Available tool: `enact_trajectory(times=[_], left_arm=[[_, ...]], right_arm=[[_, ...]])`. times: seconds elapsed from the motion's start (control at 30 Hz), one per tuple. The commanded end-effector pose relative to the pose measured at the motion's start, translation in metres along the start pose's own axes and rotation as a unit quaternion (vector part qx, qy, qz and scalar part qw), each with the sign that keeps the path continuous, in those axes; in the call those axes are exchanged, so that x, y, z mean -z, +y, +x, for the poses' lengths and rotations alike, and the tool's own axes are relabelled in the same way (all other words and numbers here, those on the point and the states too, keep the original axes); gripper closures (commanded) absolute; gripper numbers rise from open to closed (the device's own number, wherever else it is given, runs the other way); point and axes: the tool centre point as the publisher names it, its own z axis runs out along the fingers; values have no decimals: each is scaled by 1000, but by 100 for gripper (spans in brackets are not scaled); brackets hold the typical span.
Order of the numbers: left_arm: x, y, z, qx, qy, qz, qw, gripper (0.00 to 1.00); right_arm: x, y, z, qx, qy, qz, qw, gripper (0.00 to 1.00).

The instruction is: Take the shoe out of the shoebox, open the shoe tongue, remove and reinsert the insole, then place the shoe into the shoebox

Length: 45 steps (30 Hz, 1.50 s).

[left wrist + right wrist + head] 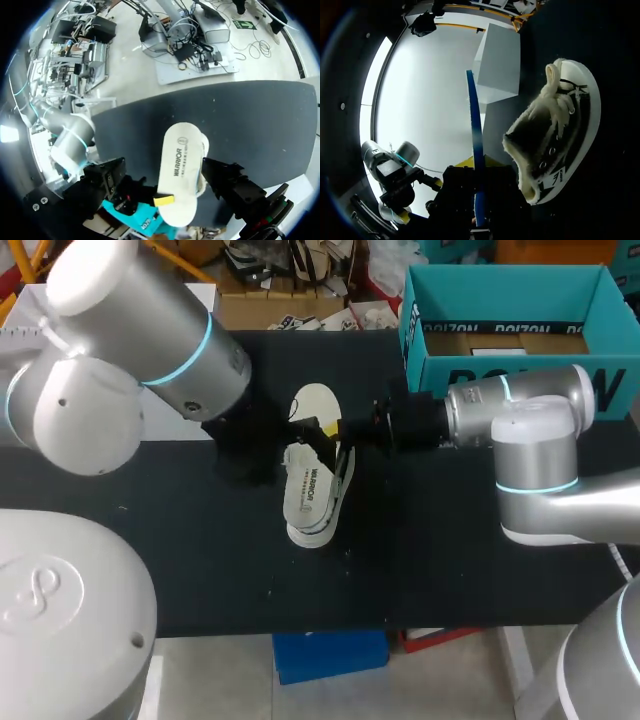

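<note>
While level, right gripper (336, 429) around insole (305, 490)

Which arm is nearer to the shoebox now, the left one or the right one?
Right. The right arm lies close along the shoebox's front wall; the left arm is far off, beyond the shoe.

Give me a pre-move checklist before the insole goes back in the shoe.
1. Right gripper pinching insole: ok.
2. Shoe out of box, on table: ok.
3. Shoe opening facing up: ok, it stands on its sole.
4. Left gripper steadying shoe: not ok.
5. Box open for the return: ok.
</note>
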Motion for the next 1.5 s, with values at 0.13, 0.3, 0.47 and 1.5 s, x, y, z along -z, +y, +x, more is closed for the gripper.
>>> enact_trajectory(times=[0.13,0.3,0.47,1.5], left_arm=[[-1,0,-6,1,107,-9,994,0],[-2,-2,-1,8,114,-11,993,0],[-3,-3,1,11,113,-7,993,0],[-1,95,8,-2,104,-28,994,0]], right_arm=[[-1,0,0,0,-1,-1,1000,100],[-1,0,0,0,-1,-1,1000,100],[-1,0,0,0,-1,-1,1000,100],[-1,0,0,0,-1,-1,1000,100]])
